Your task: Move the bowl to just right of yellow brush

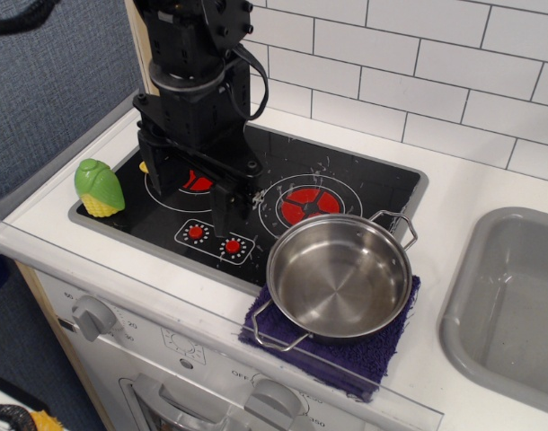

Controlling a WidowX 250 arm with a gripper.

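The bowl (339, 274), a shiny shallow steel pot with two wire loop handles, sits empty on a purple cloth (346, 355) at the stove's front right corner. My black gripper (191, 193) hangs low over the left burner (198, 183), jaws wide apart and empty, well left of the bowl. Its fingers (231, 211) reach close to the stove top. Of the yellow brush, only a small yellow bit (145, 167) shows by the left finger. The rest is hidden behind the gripper.
A green-and-yellow toy corn (99, 188) stands at the stove's left edge. The right burner (310, 204) lies just behind the bowl. A grey sink basin (512, 301) is at the right. A white tiled wall runs along the back.
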